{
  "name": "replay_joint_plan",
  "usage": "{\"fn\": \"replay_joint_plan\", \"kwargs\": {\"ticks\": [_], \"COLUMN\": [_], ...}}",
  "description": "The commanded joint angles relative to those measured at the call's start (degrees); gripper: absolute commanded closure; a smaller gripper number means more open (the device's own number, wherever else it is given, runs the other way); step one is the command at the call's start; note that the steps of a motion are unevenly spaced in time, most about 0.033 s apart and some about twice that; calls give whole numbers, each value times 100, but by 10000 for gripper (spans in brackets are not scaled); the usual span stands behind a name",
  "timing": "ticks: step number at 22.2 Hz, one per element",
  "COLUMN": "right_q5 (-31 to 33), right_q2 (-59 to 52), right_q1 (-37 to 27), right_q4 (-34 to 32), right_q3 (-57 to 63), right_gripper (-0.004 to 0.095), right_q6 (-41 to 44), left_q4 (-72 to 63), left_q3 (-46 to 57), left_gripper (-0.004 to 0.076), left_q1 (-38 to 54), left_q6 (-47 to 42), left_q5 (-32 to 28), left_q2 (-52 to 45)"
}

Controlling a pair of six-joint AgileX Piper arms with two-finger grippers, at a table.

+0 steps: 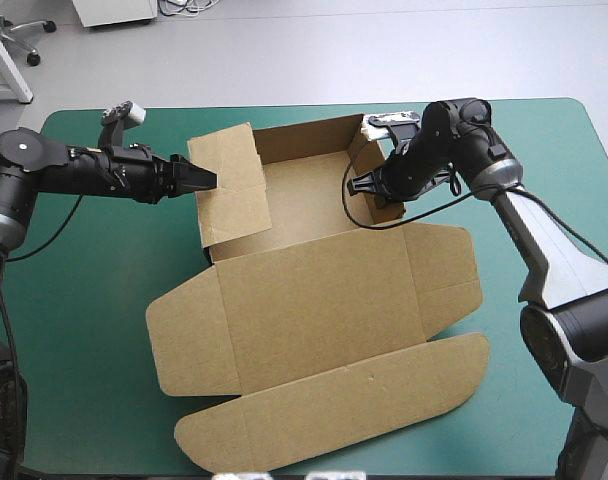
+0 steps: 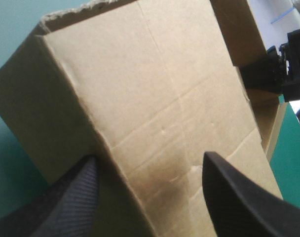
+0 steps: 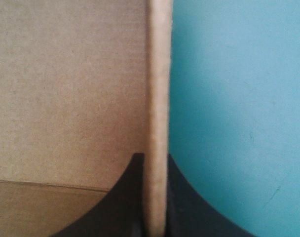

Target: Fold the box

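Box (image 1: 314,290) sits mid-table on the teal-green cover (image 1: 84,330). Long axis runs from the far edge to the near edge, slightly skewed. The tray end is far, open side up, with the back and side walls raised. The lid lies flat toward the near edge, its rounded tuck flap nearest.

Left gripper (image 1: 206,180) is at the tray's left wall, pointing in toward the tray. Fingers (image 2: 66,207) stand well apart and straddle the wall's folded edge. One is against the outer face, the other over the inner face. The board fills the space ahead of them.

Right gripper (image 1: 362,184) is at the tray's right wall. Fingers (image 3: 125,197) are almost closed, pinching the board's edge between them. The brown face is beside one finger, the cover beside the other.
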Motion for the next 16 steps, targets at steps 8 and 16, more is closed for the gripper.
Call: {"fn": "replay_joint_plan", "kwargs": {"ticks": [8,16], "right_q5": [-610,-882], "right_q2": [-324,-324], "right_q1": [479,587], "right_q4": [-327,-342], "right_q3": [-156,-167], "right_gripper": [937,938], "right_q6": [639,743], "left_q4": [2418,4627], "left_q3": [-544,-544], "left_gripper": [285,288], "left_q1": [-1034,-1964], "left_q6": [-2005,-3898], "left_q5": [-514,-986], "left_q2": [-241,-179]}}
